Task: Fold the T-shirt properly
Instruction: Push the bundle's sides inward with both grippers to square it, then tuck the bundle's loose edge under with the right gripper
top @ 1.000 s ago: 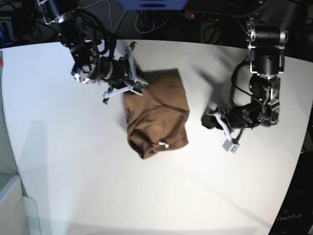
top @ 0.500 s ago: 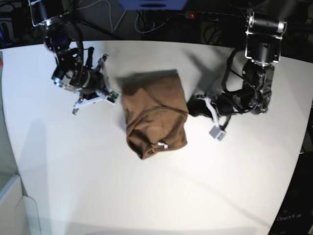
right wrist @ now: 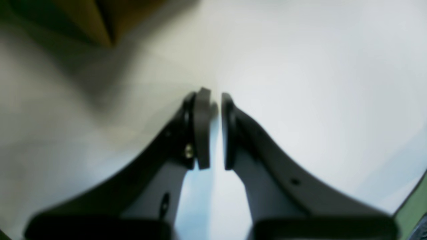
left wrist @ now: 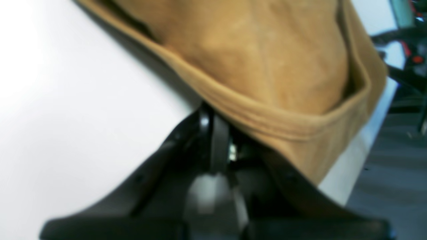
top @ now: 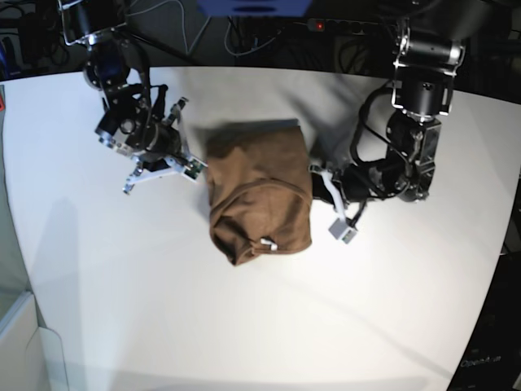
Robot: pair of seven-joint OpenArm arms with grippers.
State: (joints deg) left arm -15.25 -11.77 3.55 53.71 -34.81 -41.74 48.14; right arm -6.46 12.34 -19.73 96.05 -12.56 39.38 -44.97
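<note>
At centre of the white surface (top: pixel 98 269) lies the T-shirt (top: pixel 259 191), already gathered into a compact brown bundle, its collar end with a small white tag (top: pixel 268 242) turned toward the near edge.

The left tool (top: pixel 319 182) is at the bundle's side, on the base view's right. The left wrist view shows its jaws clenched, with the hemmed edge of the cloth (left wrist: pixel 267 116) draped just above them; whether cloth is actually pinched between them cannot be told.

The right tool (top: pixel 177 160), on the base view's left, stands just beside the opposite edge. The right wrist view shows a narrow gap between its pads (right wrist: pixel 201 128), nothing between them, and bare surface below.

The step in hand appears to be a late fold or tidying of the bundle's edge. The next move, by this reading, calls for drawing that edge across without dragging the whole bundle, which is loose and may slide or open.

No containers are in view.
</note>
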